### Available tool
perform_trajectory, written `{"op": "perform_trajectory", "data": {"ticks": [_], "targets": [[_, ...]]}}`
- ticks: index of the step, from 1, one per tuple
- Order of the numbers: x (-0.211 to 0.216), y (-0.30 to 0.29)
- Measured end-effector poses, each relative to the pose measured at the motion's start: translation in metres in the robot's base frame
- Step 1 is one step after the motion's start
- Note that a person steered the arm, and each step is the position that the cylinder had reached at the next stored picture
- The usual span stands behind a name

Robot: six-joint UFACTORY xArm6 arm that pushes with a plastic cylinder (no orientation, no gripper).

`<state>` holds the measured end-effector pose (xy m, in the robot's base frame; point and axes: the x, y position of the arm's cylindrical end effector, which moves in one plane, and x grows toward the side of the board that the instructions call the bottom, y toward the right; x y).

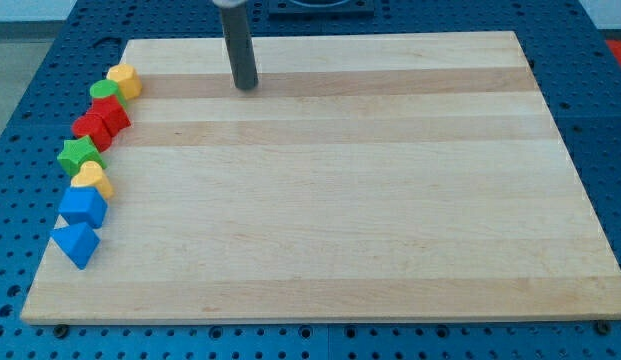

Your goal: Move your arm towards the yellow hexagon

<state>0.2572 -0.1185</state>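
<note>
Nearest the view's bottom, the blue blocks [80,225] are sitting at the board [390,250] left edge, the line running up to the yellow hexagon [124,80]. My tip [247,86], a fingerless rod, is standing well right; overshooting risks shoving the hexagon off, though open wood is lying between.

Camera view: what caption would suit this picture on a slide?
My tip rests near the board's top edge, right of the yellow hexagon heading a column of coloured blocks.
</note>
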Motion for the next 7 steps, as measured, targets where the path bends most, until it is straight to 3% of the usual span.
{"op": "perform_trajectory", "data": {"ticks": [1,2,4,7], "targets": [[-0.065,-0.038],[-0.066,-0.042],[-0.047,-0.187],[0.016,-0.186]]}}
